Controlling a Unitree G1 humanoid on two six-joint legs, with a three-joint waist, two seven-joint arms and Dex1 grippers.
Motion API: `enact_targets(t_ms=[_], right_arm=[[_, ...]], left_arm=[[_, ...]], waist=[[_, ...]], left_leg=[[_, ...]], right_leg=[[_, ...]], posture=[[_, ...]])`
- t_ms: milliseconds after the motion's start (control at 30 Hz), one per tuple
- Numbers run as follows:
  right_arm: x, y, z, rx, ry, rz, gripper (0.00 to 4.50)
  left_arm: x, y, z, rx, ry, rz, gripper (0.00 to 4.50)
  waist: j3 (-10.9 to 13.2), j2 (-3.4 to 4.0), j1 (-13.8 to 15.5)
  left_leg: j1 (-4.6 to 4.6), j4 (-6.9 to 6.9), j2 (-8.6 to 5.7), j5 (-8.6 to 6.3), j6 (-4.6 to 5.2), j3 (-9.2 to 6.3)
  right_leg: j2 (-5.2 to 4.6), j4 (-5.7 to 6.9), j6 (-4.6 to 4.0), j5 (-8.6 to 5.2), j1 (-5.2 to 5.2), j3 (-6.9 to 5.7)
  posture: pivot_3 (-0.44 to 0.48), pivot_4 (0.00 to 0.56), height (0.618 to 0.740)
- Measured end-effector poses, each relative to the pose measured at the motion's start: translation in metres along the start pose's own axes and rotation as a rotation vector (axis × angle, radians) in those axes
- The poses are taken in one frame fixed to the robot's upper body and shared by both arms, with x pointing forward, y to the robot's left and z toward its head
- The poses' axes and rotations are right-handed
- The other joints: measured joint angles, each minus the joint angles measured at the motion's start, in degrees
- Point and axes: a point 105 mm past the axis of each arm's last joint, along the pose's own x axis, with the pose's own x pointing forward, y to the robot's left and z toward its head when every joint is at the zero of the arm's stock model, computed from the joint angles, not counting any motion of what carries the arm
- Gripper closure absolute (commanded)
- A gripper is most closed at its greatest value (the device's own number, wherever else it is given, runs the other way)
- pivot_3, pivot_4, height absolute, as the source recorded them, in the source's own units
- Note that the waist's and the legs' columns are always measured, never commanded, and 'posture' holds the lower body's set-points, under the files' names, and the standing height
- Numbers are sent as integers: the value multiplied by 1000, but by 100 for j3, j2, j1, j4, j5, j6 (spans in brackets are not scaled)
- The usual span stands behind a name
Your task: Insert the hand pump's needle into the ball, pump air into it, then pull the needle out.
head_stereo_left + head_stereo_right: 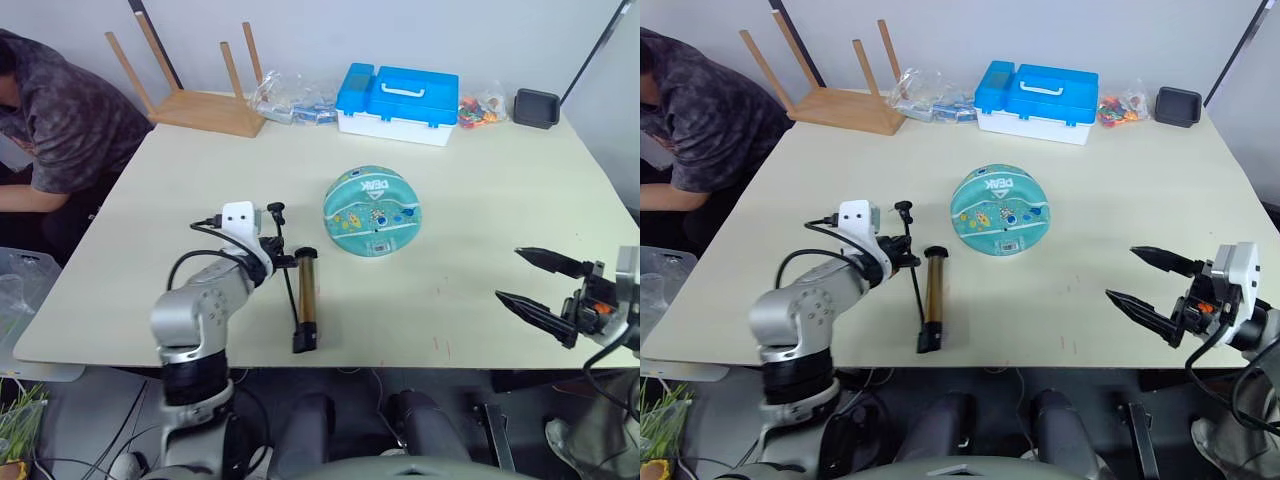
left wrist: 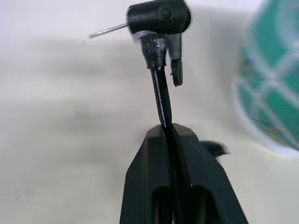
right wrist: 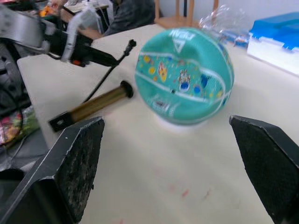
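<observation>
Clamped on the thin black hose (image 2: 161, 100), my left gripper (image 2: 170, 135) holds the needle (image 2: 108, 31) just left of the ball (image 1: 375, 212), while my right gripper (image 1: 1150, 282) hangs spread apart over the table's near right edge. Hose looks floppy and the pin bendable, so I judge gripping near the fitting (image 2: 159, 17) best. The hand pump (image 1: 305, 298) lies flat near me; I cannot make out the ball's valve.
</observation>
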Motion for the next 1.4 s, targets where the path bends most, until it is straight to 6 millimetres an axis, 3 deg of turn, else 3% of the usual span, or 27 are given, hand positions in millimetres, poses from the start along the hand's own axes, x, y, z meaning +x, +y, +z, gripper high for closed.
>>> enact_targets(t_ms=[133, 333, 600, 767, 933, 1033, 1167, 1400], right_arm=[[11, 5, 12, -2, -27, -3, 0], [17, 12, 16, 28, -32, 4, 0], [27, 14, 12, 100, 43, -67, 0], [38, 16, 19, 192, 57, -97, 0], [53, 23, 20, 333, 59, -117, 0], [63, 22, 14, 404, 75, -181, 0], [72, 23, 2, 489, 95, -235, 0], [84, 6, -13, 653, 100, -375, 0]], left_arm=[[-12, -9, 12, 93, -6, -123, 4452], [-37, -39, 38, 284, -26, -376, 4452], [-47, -85, 33, 512, 23, -664, 4452], [-32, -106, 29, 660, 19, -747, 4452], [-11, -129, 11, 753, 43, -793, 4452], [3, -143, 4, 767, 40, -780, 4452], [13, -159, -6, 778, 35, -788, 4452], [20, -170, -1, 834, -51, -770, 4452]], waist=[[2, 0, 11], [7, -4, 4], [9, -4, 5], [10, -4, 7], [10, -4, 1], [9, -3, 2], [9, -3, 10], [7, 2, 2]], left_leg=[[-4, 0, 0, 0, 0, 0], [-9, -3, 1, -1, 1, 0], [-10, -4, 2, -1, 1, 2], [-11, -4, 1, 0, 3, 4], [-31, -6, 3, -4, 9, 0], [-87, 4, 2, -3, 10, -4], [-97, 1, 2, -3, 10, -14], [-95, 1, 4, -3, 11, -13]], right_leg=[[-1, -4, 1, -1, 0, -2], [-4, -15, 2, -2, -1, -4], [-1, -16, 6, -7, -1, -3], [0, -21, 2, -8, -1, -1], [1, -34, -2, 0, -10, -6], [0, -37, 0, 3, -55, -20], [-2, -46, 2, 4, -58, -28], [-1, -46, 1, 5, -57, -28]], posture=[[0, 150, 740], [0, 150, 740], [0, 150, 740], [0, 150, 740], [0, 150, 740], [0, 150, 740], [0, 150, 740], [0, 150, 740]])
